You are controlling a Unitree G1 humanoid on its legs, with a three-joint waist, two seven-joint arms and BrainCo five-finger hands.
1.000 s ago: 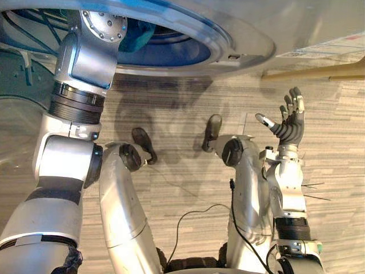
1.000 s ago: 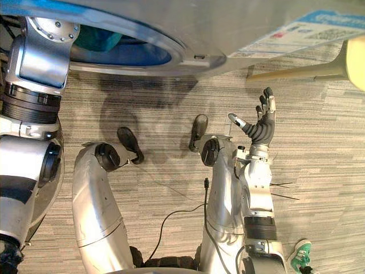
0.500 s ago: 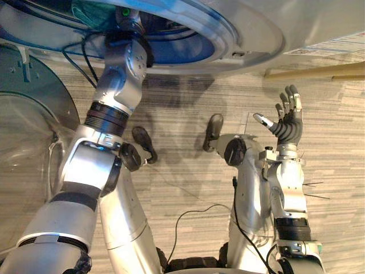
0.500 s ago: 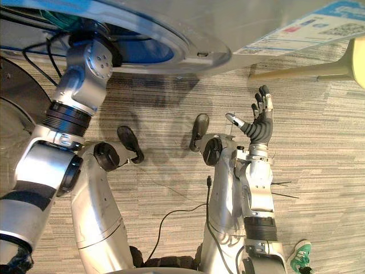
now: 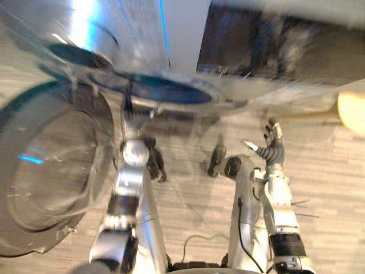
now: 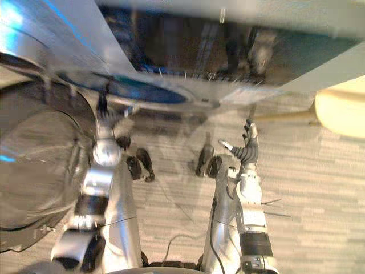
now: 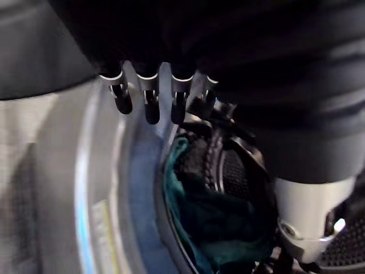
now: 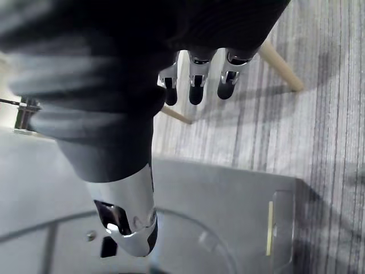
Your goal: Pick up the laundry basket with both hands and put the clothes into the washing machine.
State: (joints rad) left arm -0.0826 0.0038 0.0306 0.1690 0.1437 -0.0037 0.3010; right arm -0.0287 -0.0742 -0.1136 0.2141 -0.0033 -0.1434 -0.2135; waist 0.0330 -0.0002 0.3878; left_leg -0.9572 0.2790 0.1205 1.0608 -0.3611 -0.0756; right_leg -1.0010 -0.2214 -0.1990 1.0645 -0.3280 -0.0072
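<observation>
Right hand (image 5: 272,148) is raised over the floor (image 5: 331,188), fingers spread and holding nothing. Judged parked clear of the work. The round washing machine door (image 5: 51,177) stands open on the left. Left hand (image 7: 149,107) is at the drum opening (image 5: 165,94), fingers straight and empty. Eye views give arm layout. Left wrist view gives the load: teal clothes (image 7: 197,228) lie inside that opening, against something dark.

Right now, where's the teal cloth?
In the left wrist view, the teal cloth sits inside the washer's round opening, just past the left hand.
</observation>
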